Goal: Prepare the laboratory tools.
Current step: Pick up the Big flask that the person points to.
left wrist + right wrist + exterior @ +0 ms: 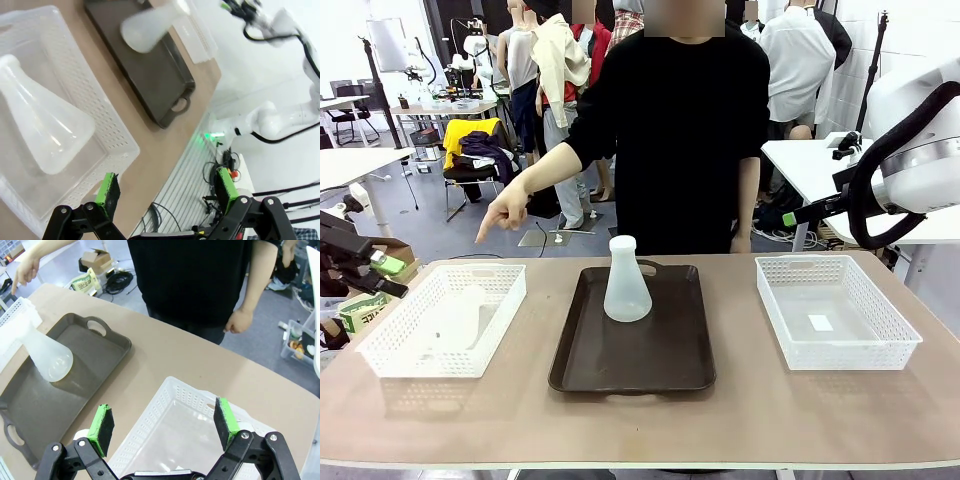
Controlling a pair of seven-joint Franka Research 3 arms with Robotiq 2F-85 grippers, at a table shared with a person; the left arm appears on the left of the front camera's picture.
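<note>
your left claw (166,181) hangs wide open and empty over the edge of the white mesh basket (116,131). inside it, a frosted-white conical flask (42,117) lies on its side, wide base toward that claw and neck pointing away. the second frosted flask (626,285) stands upright on the dark brown rectangular tray (650,372). your right claw (163,421), also open and empty, is farther off.

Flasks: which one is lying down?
The flask in the white basket on the robot's left lies on its side. The other flask stands upright on the brown tray.

Frosted-white flask (627,290), dark brown tray (630,365), white mesh basket (850,356)
</note>
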